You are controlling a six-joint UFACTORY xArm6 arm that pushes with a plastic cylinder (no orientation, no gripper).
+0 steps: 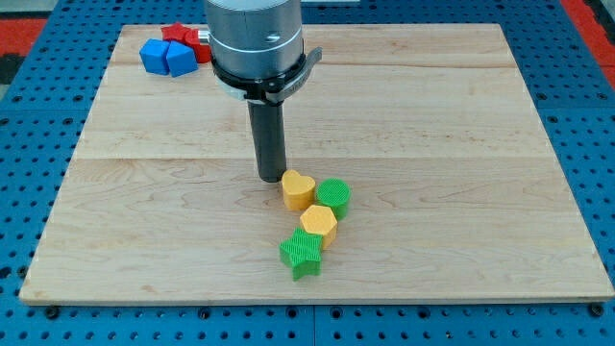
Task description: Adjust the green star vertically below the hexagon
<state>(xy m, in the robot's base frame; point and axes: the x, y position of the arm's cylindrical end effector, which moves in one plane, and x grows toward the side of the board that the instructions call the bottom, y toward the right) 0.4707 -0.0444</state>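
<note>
The green star (301, 253) lies near the board's bottom middle, touching the lower left of the yellow hexagon (318, 224). A yellow heart (297, 190) sits just above the hexagon, and a green round block (334, 198) is at the heart's right. My tip (271, 179) rests on the board just left of the yellow heart, almost touching it, well above the green star.
The wooden board (144, 221) lies on a blue pegboard table. At the view's top left, two blue blocks (165, 57) and red blocks (188, 40) cluster near the board's corner, partly behind the arm's grey body (255, 38).
</note>
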